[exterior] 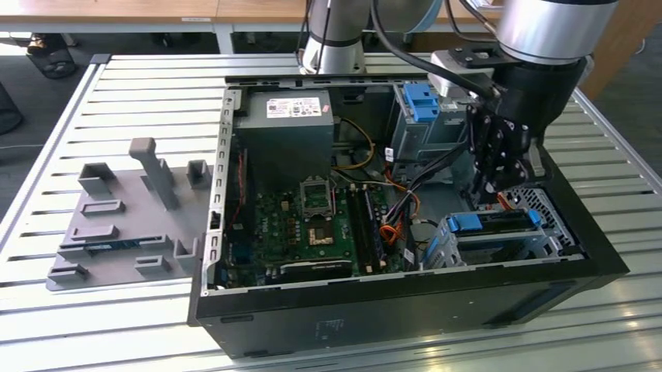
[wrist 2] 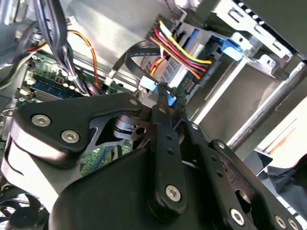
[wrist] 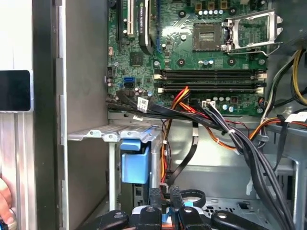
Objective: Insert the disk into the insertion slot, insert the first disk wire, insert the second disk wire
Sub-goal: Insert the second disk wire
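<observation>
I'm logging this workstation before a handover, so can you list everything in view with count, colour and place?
computer case: one, black, open on the slatted table.
motherboard: one, green, on the case floor.
power supply: one, grey, at the case's far end.
disk: one, blue-framed, sitting in the insertion slot, grey, at the exterior view's right.
wire bundle: several, black, red and orange, across the case.
fixture plate: one, grey, at the exterior view's left.
gripper: one, black, at the disk's connector end.

The end effector (wrist 2: 162, 91) hides the plug end of the flat black cable (wrist 2: 136, 50) in the second wrist view.
</observation>
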Robot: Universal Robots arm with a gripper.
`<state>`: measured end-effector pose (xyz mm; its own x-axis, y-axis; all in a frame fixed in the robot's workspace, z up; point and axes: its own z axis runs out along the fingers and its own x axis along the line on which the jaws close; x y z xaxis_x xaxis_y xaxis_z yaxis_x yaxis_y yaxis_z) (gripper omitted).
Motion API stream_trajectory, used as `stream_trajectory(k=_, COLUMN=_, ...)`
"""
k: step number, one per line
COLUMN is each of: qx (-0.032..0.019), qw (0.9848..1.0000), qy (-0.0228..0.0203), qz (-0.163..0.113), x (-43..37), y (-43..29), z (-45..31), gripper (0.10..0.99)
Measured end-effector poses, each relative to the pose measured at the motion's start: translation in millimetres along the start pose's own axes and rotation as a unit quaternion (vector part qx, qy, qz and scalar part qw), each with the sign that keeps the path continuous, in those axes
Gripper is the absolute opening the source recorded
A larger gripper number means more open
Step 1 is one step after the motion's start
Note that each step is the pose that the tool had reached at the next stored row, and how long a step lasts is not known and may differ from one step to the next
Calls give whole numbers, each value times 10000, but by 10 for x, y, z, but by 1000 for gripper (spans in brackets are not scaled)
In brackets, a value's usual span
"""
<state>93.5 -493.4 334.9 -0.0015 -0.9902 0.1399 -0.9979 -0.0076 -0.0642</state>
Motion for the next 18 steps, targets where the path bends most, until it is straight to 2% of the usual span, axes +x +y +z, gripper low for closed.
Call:
stream_trajectory(k=9, qx=0, qw=10000, qy=-5, qz=1, x=152, y=2, z=31, gripper=196)
stream_trajectory(k=10, qx=0, qw=10000, qy=-38, qz=2, x=158, y=0, z=35, gripper=196)
stream_trajectory(k=11, qx=0, qw=9999, qy=-105, qz=6, x=165, y=-2, z=40, gripper=196)
stream_trajectory(k=13, qx=0, qw=9996, qy=-269, qz=18, x=185, y=-2, z=47, gripper=196)
stream_trajectory(k=15, qx=-1, qw=9993, qy=-373, qz=24, x=208, y=-1, z=55, gripper=196)
stream_trajectory(k=16, qx=0, qw=9992, qy=-406, qz=26, x=221, y=-1, z=58, gripper=196)
stream_trajectory(k=18, qx=-1, qw=9992, qy=-408, qz=27, x=241, y=0, z=60, gripper=196)
